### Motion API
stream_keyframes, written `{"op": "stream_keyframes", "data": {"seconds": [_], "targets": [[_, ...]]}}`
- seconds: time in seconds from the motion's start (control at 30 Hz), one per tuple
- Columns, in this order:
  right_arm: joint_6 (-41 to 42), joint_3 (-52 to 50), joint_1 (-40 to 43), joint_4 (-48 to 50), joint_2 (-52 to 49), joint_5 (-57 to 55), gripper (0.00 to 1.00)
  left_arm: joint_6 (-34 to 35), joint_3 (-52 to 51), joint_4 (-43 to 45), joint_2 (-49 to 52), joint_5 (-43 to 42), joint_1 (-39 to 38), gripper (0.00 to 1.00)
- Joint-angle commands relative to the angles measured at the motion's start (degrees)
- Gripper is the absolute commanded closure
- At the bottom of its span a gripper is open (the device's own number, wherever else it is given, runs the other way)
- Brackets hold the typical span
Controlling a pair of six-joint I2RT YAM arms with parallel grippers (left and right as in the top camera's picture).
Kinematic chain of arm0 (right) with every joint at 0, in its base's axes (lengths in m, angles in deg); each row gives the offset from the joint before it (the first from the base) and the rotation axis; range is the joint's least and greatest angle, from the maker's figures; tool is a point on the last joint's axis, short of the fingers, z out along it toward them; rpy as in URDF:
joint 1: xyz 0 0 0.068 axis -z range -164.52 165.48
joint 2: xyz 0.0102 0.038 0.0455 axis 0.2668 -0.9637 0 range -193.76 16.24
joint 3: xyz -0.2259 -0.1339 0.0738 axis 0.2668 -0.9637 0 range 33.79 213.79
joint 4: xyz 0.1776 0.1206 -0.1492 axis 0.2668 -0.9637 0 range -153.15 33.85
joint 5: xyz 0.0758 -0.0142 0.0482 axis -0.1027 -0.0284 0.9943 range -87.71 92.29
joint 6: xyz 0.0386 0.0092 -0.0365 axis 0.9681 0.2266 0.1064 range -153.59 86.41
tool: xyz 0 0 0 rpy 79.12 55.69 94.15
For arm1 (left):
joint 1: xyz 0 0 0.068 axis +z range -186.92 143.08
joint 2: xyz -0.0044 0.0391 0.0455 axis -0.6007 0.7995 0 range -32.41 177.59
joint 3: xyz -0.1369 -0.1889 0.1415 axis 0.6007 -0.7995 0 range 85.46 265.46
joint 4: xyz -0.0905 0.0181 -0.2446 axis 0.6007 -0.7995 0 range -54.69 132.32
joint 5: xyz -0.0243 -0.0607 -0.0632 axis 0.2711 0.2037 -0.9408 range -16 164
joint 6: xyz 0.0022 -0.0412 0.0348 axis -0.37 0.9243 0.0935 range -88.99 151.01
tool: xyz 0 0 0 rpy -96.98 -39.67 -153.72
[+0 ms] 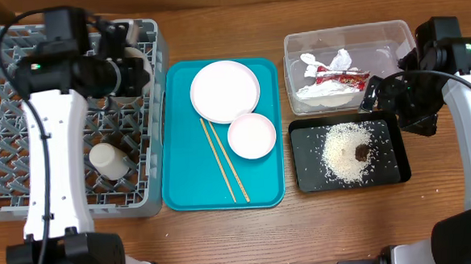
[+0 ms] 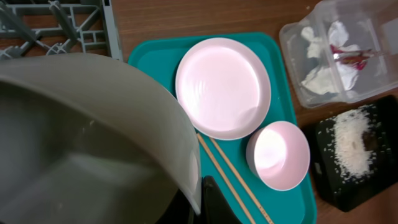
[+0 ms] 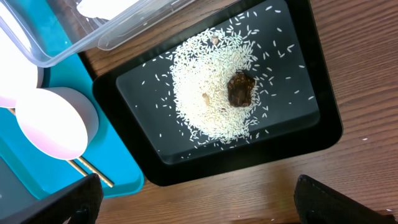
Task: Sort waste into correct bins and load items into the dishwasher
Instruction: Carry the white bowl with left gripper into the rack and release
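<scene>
My left gripper (image 1: 126, 71) hangs over the grey dish rack (image 1: 5, 201), shut on the rim of the grey bowl (image 2: 81, 137), which fills the left wrist view beside the fingers (image 2: 199, 202). A white cup (image 1: 108, 160) lies in the rack. The white plate (image 1: 225, 90), small white dish (image 1: 252, 135) and two chopsticks (image 1: 223, 161) lie on the teal tray (image 1: 182, 191). The clear tub (image 1: 295, 44) holds the red-and-white wrapper (image 1: 342, 80) and napkin (image 1: 337, 60). The black tray (image 1: 301, 157) holds rice (image 1: 341, 151) and a brown lump (image 1: 360, 152). My right gripper (image 1: 387, 92) is open and empty above the black tray (image 3: 323, 130).
The rack stands at the left, the teal tray in the middle, the tub and black tray at the right. The right wrist view shows the rice (image 3: 205, 93), the lump (image 3: 240, 88), the small dish (image 3: 53, 121) and bare wood below the tray.
</scene>
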Motion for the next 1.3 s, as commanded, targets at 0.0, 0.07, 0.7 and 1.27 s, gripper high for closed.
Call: {"op": "stream_keyframes", "data": {"seconds": [0.0,0.07,0.7,1.27], "targets": [[-0.17,1.70,0.07,0.13,1.46,0.04,0.00,-7.82,0.48,-0.04,2.64,-14.82,4.57,0.96],[-0.17,1.70,0.07,0.13,1.46,0.04,0.00,-10.05,0.48,-0.39,4.57,-20.41,7.17,0.96],[-0.17,1.66,0.07,-0.11,1.46,0.04,0.00,-17.05,0.48,-1.11,24.09,-37.24,16.55,0.96],[-0.17,1.66,0.07,-0.11,1.46,0.04,0.00,-16.96,0.44,-4.37,26.03,-28.33,21.31,0.96]]}}
